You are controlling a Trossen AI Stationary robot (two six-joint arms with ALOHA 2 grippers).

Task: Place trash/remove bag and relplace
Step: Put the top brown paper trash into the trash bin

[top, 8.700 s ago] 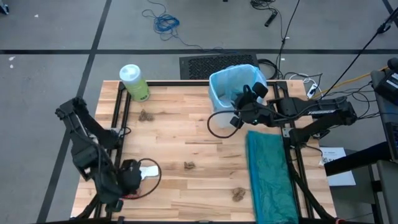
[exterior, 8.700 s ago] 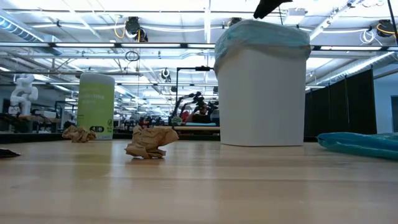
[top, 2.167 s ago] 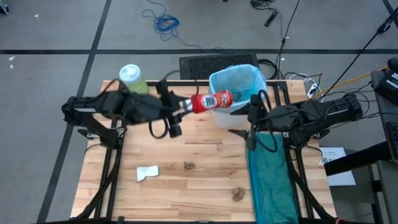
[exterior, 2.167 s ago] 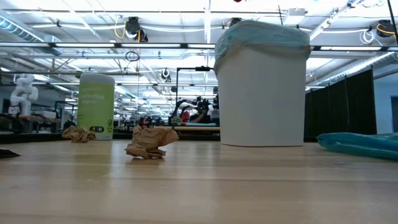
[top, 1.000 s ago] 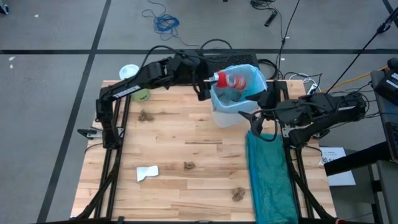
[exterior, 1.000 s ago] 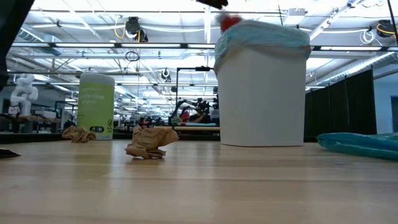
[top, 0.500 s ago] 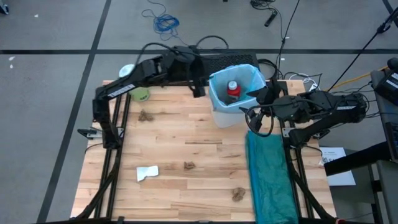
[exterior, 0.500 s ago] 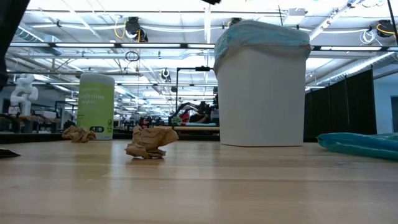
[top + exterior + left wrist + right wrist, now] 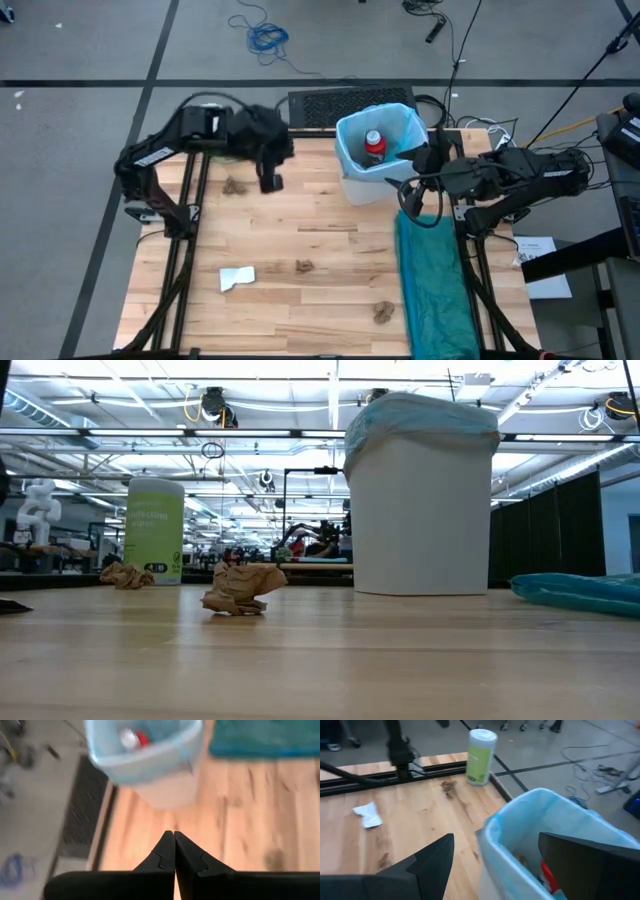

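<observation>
The white wastebasket [image 9: 362, 185] stands at the table's far edge, lined with the light-blue bag [image 9: 350, 132]. A red white-capped container [image 9: 373, 143] lies inside it, also seen in the left wrist view [image 9: 135, 739]. Brown paper wads [image 9: 235, 185] [image 9: 304, 266] [image 9: 382, 312] and a white scrap [image 9: 237, 277] lie on the wood. My left gripper [image 9: 270, 183] [image 9: 174, 851] hangs shut and empty above the table, left of the basket. My right gripper [image 9: 408, 180] [image 9: 495, 836] stands open at the basket's right near corner, a finger on either side of the rim; whether it touches, I cannot tell.
A darker teal bag [image 9: 435, 280] lies flat along the table's right side. A green bottle with a white cap [image 9: 481, 757] [image 9: 155, 530] stands at the far left corner, mostly under my left arm from above. Open wood spreads across the middle and near part.
My left gripper has let go of the red container over the wastebasket, and the container has dropped inside. The left arm has then drawn back toward the table's left, away from the basket, and tipped downward. My right gripper has risen a little and opened wider, staying near the basket.
</observation>
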